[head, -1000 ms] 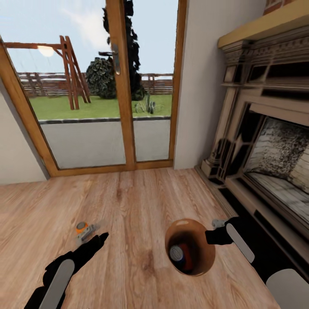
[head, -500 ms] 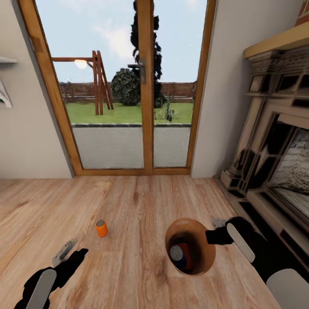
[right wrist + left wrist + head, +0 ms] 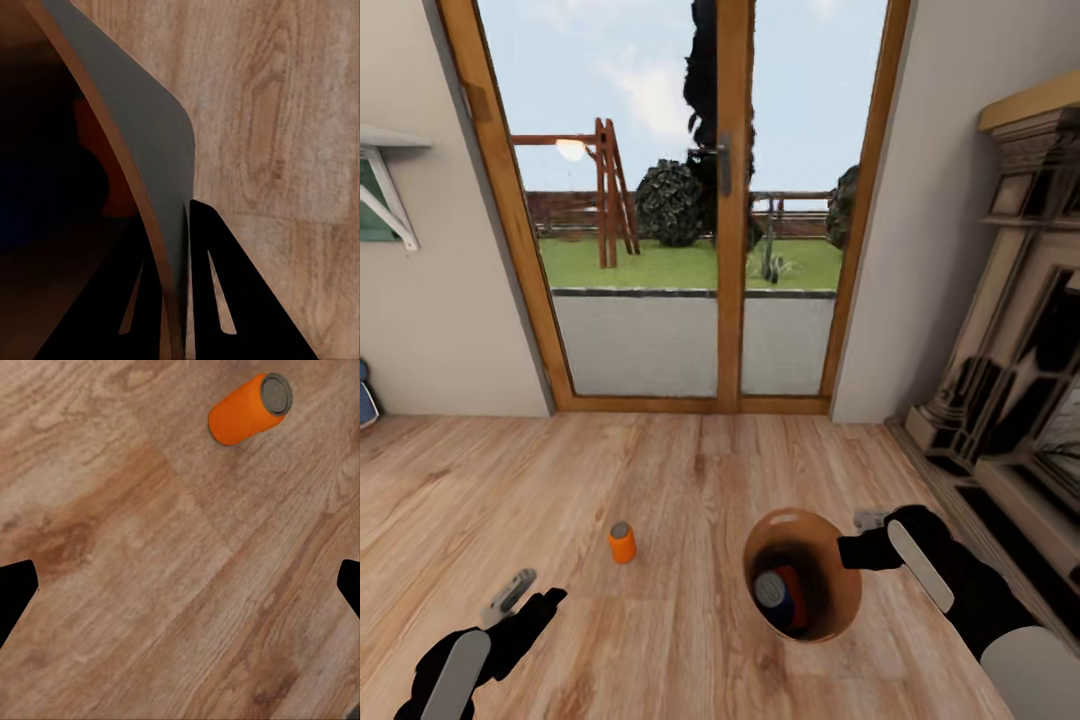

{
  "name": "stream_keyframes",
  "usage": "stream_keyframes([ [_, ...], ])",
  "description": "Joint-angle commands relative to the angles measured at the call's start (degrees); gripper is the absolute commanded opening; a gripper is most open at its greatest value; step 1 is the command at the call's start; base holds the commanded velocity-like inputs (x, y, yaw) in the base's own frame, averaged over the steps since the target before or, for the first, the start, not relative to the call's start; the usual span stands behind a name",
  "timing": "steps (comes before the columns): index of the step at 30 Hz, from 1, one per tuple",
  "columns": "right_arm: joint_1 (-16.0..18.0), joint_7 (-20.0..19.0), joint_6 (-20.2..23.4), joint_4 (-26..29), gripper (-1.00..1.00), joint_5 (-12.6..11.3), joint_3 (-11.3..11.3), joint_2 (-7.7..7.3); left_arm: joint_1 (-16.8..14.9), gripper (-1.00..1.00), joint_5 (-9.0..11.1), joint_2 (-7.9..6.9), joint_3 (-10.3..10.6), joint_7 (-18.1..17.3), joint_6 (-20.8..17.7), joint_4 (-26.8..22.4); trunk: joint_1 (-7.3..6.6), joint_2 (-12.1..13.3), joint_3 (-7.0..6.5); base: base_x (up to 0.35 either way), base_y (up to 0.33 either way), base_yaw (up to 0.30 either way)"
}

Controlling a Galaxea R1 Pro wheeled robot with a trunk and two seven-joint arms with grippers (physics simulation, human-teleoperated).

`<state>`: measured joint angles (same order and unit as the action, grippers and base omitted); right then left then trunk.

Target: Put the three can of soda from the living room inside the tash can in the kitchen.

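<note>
The orange can of soda (image 3: 622,543) stands upright on the wood floor, also seen near the top of the left wrist view (image 3: 247,411). My left gripper (image 3: 510,597) hovers open, short of the can, its two fingertips wide apart (image 3: 180,592). The tash can (image 3: 830,600), dark outside and brown inside, hangs tilted over the floor. My right gripper (image 3: 865,545) is shut on its rim; the fingers (image 3: 225,300) pinch the bin wall (image 3: 135,127). Inside the bin lie the blue can (image 3: 773,593) and the reddish can (image 3: 796,590).
Wood-framed glass doors (image 3: 725,200) stand ahead, with a garden beyond. The ornate fireplace (image 3: 1020,380) runs along the right side. A wall shelf with a bracket (image 3: 385,190) is at the left, and a blue object (image 3: 365,395) sits at the left edge.
The camera has swung, shifting the doors rightward in the picture. My left gripper, at the orange can a second ago, has drawn back; the can stands free. The right gripper still holds the bin.
</note>
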<state>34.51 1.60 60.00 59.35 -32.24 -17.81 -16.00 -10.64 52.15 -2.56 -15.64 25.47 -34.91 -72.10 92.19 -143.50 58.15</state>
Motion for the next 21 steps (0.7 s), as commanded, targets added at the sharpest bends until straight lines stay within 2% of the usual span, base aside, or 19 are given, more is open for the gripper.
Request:
stream_keyframes([
  [1, 0.03, -0.21, 0.0, 0.03, -1.0, -1.43, 0.08, 0.01, 0.0, 1.0, -0.02, 0.0, 0.02, 0.02, -0.22, -0.05, -0.01, 0.0, -0.01, 0.218, 0.293, 0.001],
  [2, 0.09, -0.15, 0.0, -0.08, -1.0, -1.49, 0.49, 0.01, -0.05, 1.0, -0.14, -0.16, 5.15, 1.58, -2.74, -1.43, -0.01, 0.0, -0.01, 0.235, 0.291, 0.187],
  [3, 0.1, -0.17, 0.0, -0.14, -1.0, -1.5, 0.54, 0.01, -0.03, 1.0, -0.14, -0.19, 6.63, 3.68, -4.58, -4.35, -0.01, 0.0, -0.01, 0.243, 0.284, 0.24],
  [5, 0.11, -0.18, 0.0, -0.17, -1.0, -1.5, 0.56, 0.01, -0.03, 1.0, -0.13, -0.13, 8.1, 6.68, -6.54, -6.55, -0.01, 0.0, -0.01, 0.256, 0.272, 0.258],
  [6, 0.11, -0.15, 0.0, -0.21, -1.0, -1.51, 0.59, 0.01, -0.28, 1.0, -0.16, -0.11, 9.85, 9.1, -7.78, -7.38, -0.01, 0.0, -0.01, 0.276, 0.248, 0.216],
  [8, 0.12, -0.11, 0.0, -0.34, -1.0, -1.5, 0.59, 0.01, -2.0, 1.0, -0.19, 0.08, 14.64, 15.25, -9.91, -8.1, -0.01, 0.0, -0.01, 0.291, 0.228, 0.113],
  [9, 0.12, -0.07, 0.0, -0.38, -1.0, -1.48, 0.59, 0.01, -3.19, 1.0, -0.2, 0.3, 17.51, 18.33, -10.58, -7.45, -0.01, 0.0, -0.01, 0.301, 0.215, 0.057],
  [10, 0.12, -0.05, 0.0, -0.4, -1.0, -1.49, 0.59, 0.01, -3.83, 1.0, -0.2, 0.4, 18.96, 19.62, -10.8, -6.68, -0.01, 0.0, -0.01, 0.303, 0.21, 0.045],
  [11, 0.12, -0.04, 0.0, -0.4, -1.0, -1.5, 0.61, 0.01, -5.54, 1.0, -0.2, 0.59, 21.77, 21.45, -11.06, -4.26, -0.01, 0.0, -0.01, 0.306, 0.201, 0.029],
  [12, 0.14, -0.03, 0.0, -0.35, -1.0, -1.48, 0.64, 0.01, -6.54, 1.0, -0.19, 0.7, 23.13, 22.09, -11.08, -2.69, -0.01, 0.0, -0.01, 0.308, 0.193, 0.023],
  [14, 0.18, -0.07, 0.0, -0.02, -1.0, -1.5, 0.74, -0.15, -10.29, 1.0, -0.17, 1.64, 27.52, 23.54, -10.81, 4.21, -0.01, 0.0, -0.01, 0.321, 0.132, 0.012],
  [16, 0.21, -0.09, 0.0, 0.11, -1.0, -1.5, 0.8, -0.36, -12.07, 1.0, -0.19, 2.39, 29.26, 23.99, -10.66, 7.64, -0.01, 0.0, -0.01, 0.333, 0.07, 0.006],
  [21, 0.36, -0.1, 0.0, 0.09, -1.0, -1.71, 0.89, -0.64, -14.01, 1.0, -0.13, 3.13, 30.83, 24.28, -10.39, 10.77, -0.01, 0.0, -0.01, 0.341, 0.023, 0.002],
])
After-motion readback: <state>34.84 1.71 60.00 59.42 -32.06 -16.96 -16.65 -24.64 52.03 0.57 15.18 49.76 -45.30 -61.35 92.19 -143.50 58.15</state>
